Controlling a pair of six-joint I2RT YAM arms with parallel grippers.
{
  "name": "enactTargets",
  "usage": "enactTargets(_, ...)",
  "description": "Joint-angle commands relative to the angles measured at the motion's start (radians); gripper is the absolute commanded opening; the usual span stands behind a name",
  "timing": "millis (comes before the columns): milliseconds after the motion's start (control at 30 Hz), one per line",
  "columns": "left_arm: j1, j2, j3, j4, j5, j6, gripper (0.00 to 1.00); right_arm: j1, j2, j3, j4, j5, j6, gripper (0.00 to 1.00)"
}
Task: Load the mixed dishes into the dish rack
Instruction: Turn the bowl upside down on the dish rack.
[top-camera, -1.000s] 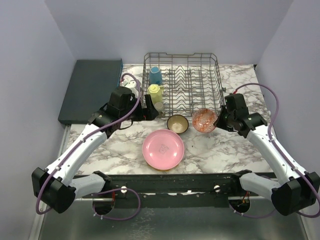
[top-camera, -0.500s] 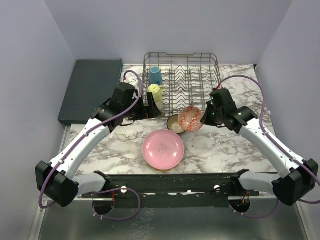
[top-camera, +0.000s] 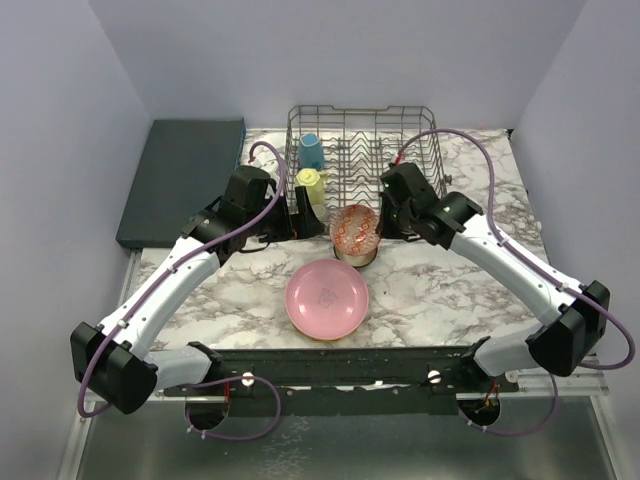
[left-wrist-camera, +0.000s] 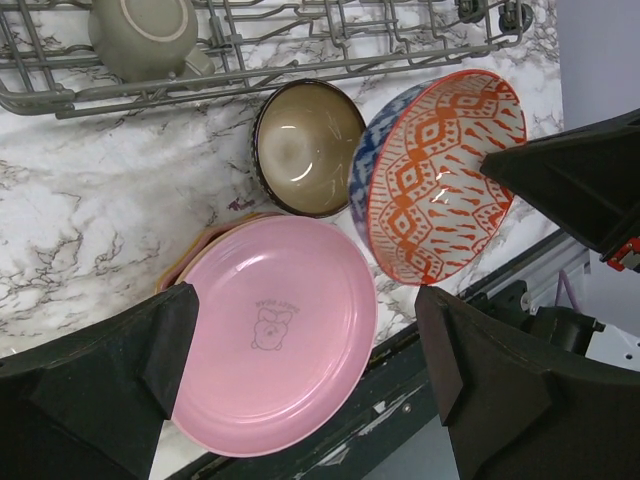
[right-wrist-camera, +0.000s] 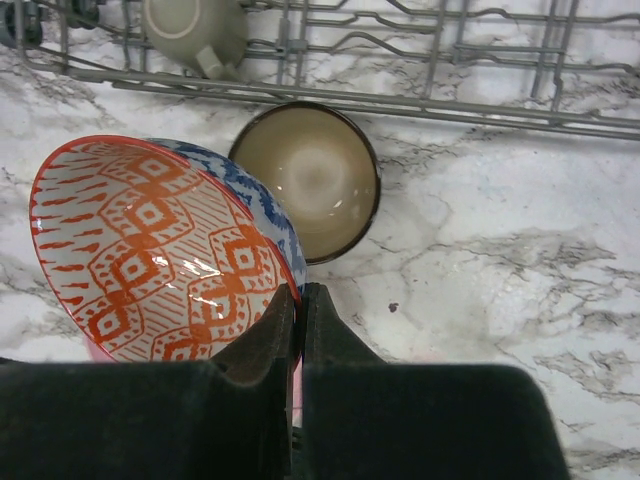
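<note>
1. the right pincer (right-wrist-camera: 298, 292) is pressed together on the rim of the red-patterned bowl (right-wrist-camera: 150, 250), a glossy round bowl with orange diamonds inside and a blue-white outside, held tilted on edge.
2. the bowl hangs just in front of the dish rack (top-camera: 362, 108), a grey wire basket with upright tines, right beside the small brown bowl (right-wrist-camera: 310, 180).
3. the left pincer (left-wrist-camera: 308, 300) stands wide apart, gripping nothing, above the flat pink plate (left-wrist-camera: 270, 330) on the marbled worktop (top-camera: 440, 290).
4. a matte grey-green mug (right-wrist-camera: 190, 25) rests inside the rack.

2 bowls (left-wrist-camera: 305, 145), 3 mugs (top-camera: 311, 150), 1 pink plate (top-camera: 326, 298), 1 dish rack (top-camera: 360, 107).
</note>
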Motion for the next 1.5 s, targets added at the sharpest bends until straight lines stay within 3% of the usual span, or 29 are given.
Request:
enactTargets(0, 0.003, -0.018, 0.015, -0.017, 0.029, -0.009, 0.98, 0.061, 0.049, 0.095, -0.015, 0.065, -0.001, 0.01)
enactTargets(267, 0.003, -0.014, 0.007, -0.027, 0.024, -0.009, 0.97, 0.130, 0.121, 0.192, -0.033, 0.105, -0.006, 0.01)
enactTargets(533, 0.003, -0.001, 0.007, -0.043, -0.001, -0.005, 0.89, 0.178, 0.178, 0.273, -0.057, 0.135, -0.015, 0.01)
enactTargets(967, 0.003, 0.038, 0.025, -0.055, -0.056, 0.001, 0.65, 0.232, 0.222, 0.361, -0.122, 0.167, -0.022, 0.01)
enactTargets(1467, 0.003, 0.078, 0.035, -0.056, -0.060, 0.017, 0.29, 0.251, 0.236, 0.376, -0.122, 0.178, -0.025, 0.01)
